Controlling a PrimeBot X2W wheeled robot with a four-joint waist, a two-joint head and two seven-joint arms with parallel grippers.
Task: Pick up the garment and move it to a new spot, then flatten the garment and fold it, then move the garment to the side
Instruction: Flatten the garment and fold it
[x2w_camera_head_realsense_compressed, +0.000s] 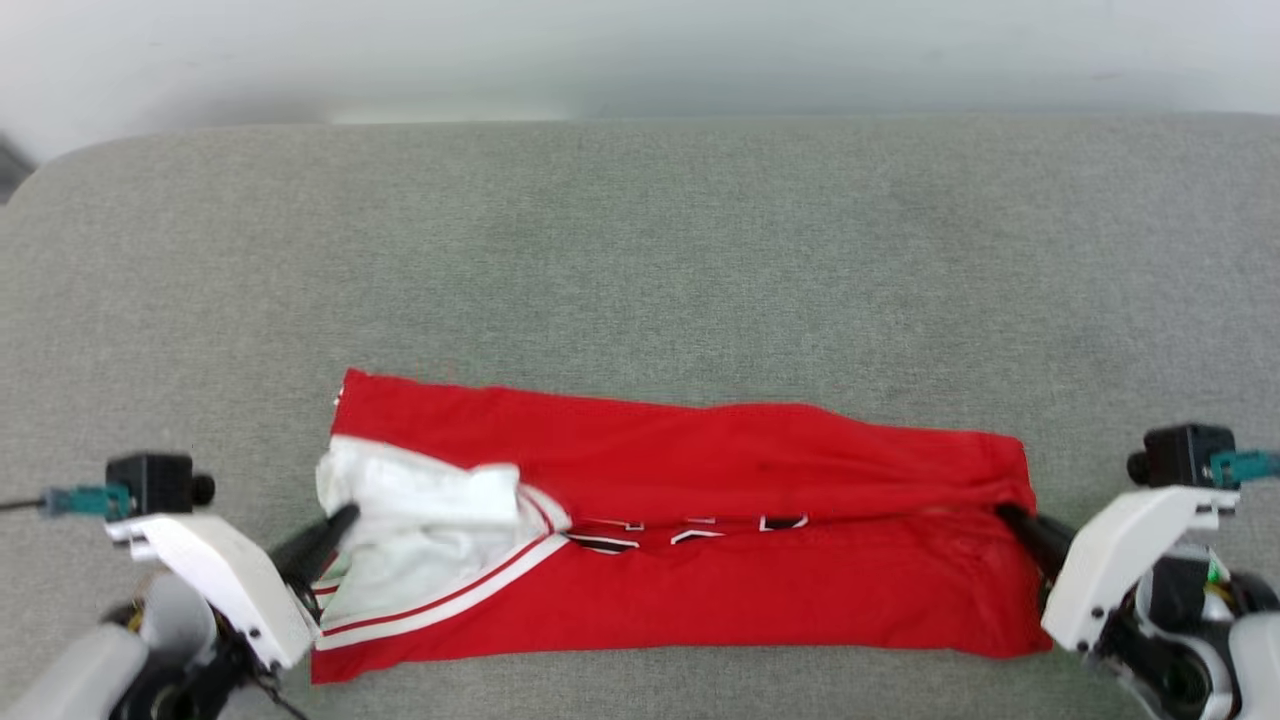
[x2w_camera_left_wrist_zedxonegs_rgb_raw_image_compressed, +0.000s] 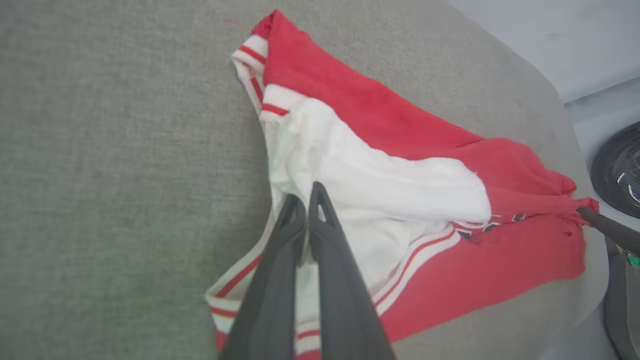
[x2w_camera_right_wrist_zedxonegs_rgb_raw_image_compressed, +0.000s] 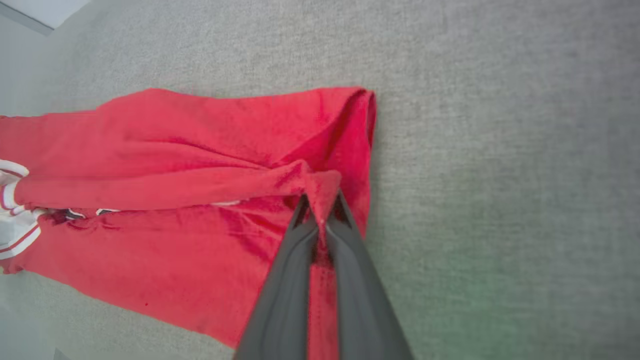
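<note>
The garment (x2w_camera_head_realsense_compressed: 720, 520), a red jersey with white sleeve and striped trim, lies as a long folded band across the near part of the grey surface. A strip of black lettering peeks out along its middle crease. My left gripper (x2w_camera_head_realsense_compressed: 345, 515) is shut on the white sleeve fabric at the garment's left end; in the left wrist view the gripper (x2w_camera_left_wrist_zedxonegs_rgb_raw_image_compressed: 306, 196) pinches white cloth of the garment (x2w_camera_left_wrist_zedxonegs_rgb_raw_image_compressed: 400, 180). My right gripper (x2w_camera_head_realsense_compressed: 1008, 515) is shut on a bunched red fold at the right end, and the right wrist view has the gripper (x2w_camera_right_wrist_zedxonegs_rgb_raw_image_compressed: 321, 209) closed on the garment (x2w_camera_right_wrist_zedxonegs_rgb_raw_image_compressed: 175, 200).
The grey fabric-covered surface (x2w_camera_head_realsense_compressed: 640, 250) stretches wide behind and beside the garment, with rounded far corners and a pale wall beyond. In the left wrist view, a dark round base (x2w_camera_left_wrist_zedxonegs_rgb_raw_image_compressed: 617, 172) stands off the surface's far edge.
</note>
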